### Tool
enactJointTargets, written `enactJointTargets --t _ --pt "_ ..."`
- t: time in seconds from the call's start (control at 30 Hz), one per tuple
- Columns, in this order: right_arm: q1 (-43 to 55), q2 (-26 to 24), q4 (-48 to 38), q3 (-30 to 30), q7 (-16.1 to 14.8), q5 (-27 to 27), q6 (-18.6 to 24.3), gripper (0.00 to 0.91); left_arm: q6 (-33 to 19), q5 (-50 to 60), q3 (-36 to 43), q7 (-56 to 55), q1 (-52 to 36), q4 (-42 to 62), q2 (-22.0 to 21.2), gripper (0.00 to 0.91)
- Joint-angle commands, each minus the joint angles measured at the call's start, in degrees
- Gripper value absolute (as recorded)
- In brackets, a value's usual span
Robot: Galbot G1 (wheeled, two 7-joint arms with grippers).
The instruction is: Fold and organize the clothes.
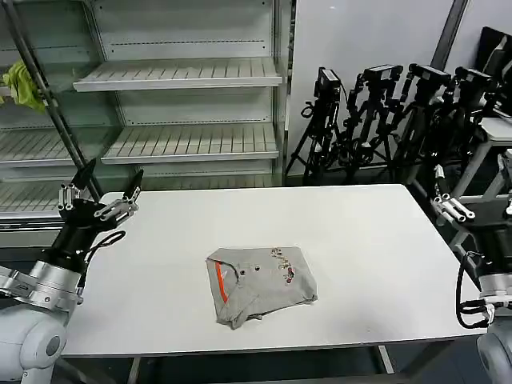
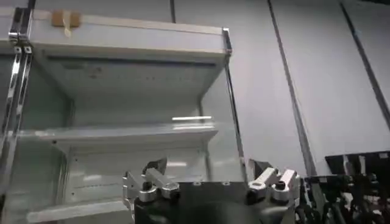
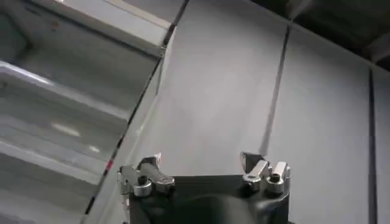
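Between the two raised tools, near the middle of the white bench (image 1: 360, 240), lies the grey shirt (image 1: 260, 284), folded into a rough, slightly rumpled bundle. An orange-red stripe (image 1: 220, 286) runs along the side facing the left tool, and small marks dot its top face. The shirt is well apart from both tools; neither touches it.

The left tool (image 1: 102, 192) hovers over the bench's left far corner, tilted upward, its fingers spread wide and grasping nothing. From its wrist camera the same tool (image 2: 210, 176) stands released, pointing at the metal shelves (image 2: 122, 131).

The right tool (image 1: 453, 210) is raised just off the bench's right edge; from its wrist camera it (image 3: 204, 170) is likewise released and empty.

Behind the left tool, a yellow-green rag (image 1: 24, 86) hangs on the shelving; camera tripods (image 1: 376, 120) stand beyond the bench.
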Motion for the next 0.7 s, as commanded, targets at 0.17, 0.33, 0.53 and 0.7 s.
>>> enactJointTargets --t 0.17,0.33,0.53,0.7 --pt "1.02 -0.51 -0.49 -0.37 -3.41 -0.54 2.36 0.907 -0.21 -0.63 -0.46 -0.78 0.08 0.99 0.05 0.907" --pt "0.61 -0.47 -0.36 -0.28 -3.65 -0.51 2.24 0.907 -0.39 -0.55 -0.76 -0.80 0.49 1.07 -0.52 0.907" --pt "0.64 -0.39 -0.67 -1.27 -3.65 -1.01 2.11 0.907 -0.39 -0.52 -0.80 -0.84 0.22 0.94 -0.33 0.907" --pt "1.13 0.00 -1.46 -2.43 -3.77 -1.54 2.08 0.907 -0.42 -0.46 -0.99 -0.83 -0.05 0.94 -0.09 0.907"
